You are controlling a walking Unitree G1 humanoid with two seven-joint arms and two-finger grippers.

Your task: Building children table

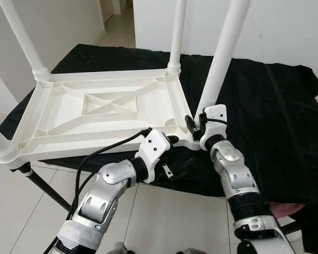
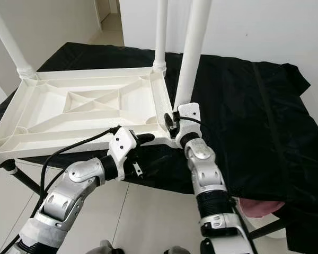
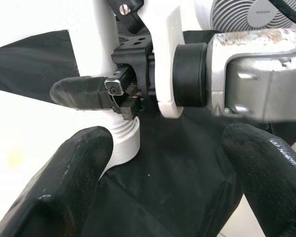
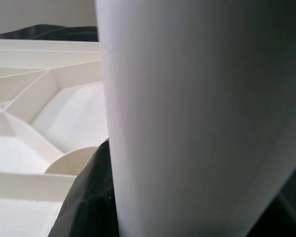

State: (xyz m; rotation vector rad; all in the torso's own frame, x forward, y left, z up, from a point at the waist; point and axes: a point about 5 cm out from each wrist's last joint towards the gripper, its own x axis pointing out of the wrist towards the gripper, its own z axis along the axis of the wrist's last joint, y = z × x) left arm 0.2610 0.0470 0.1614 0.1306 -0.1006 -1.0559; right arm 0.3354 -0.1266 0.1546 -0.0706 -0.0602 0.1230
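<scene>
From the head camera I'm seeing the white tabletop (image 1: 103, 108) lying upside down on the black cloth (image 1: 265, 111), the right gripper (image 1: 195, 126) clamping the near leg (image 1: 222, 58). Left wrist: the left gripper (image 3: 165, 163) is gaping beside that leg's collar (image 3: 122, 140). Right wrist: the leg is crowding the lens.
</scene>
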